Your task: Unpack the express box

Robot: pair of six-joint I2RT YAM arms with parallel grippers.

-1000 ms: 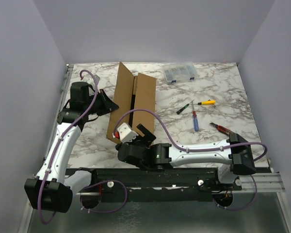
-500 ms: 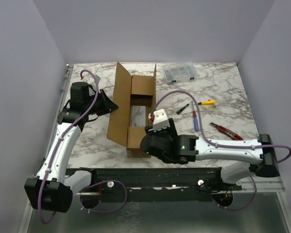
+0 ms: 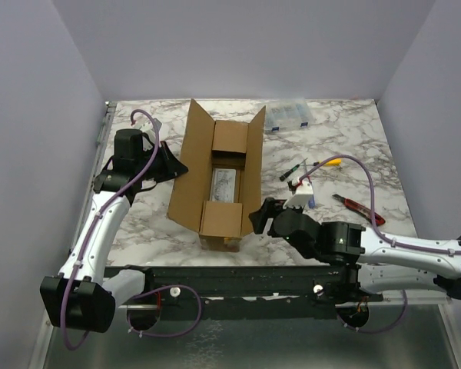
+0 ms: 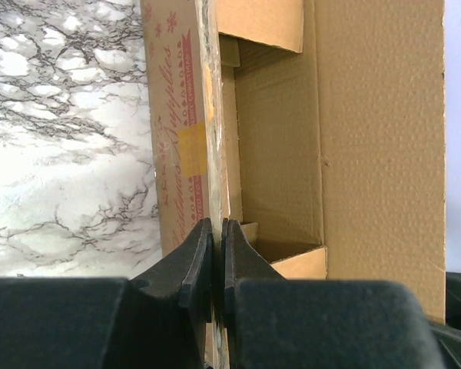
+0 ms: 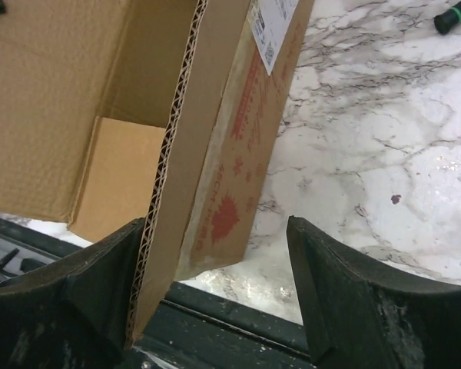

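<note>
The express box (image 3: 190, 165) lies open on the tabletop (image 3: 353, 138). The left tool (image 4: 218, 231) — jaws narrow — pinches its left flap; the right tool (image 5: 215, 231) straddles the right flap, jaws wide

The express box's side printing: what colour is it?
Red printing on the brown express box; the right wrist view shows it best.

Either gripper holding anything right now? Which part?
Left gripper pinches the express box by its left flap's edge. Right gripper holds nothing; its open jaws straddle the right flap.
</note>
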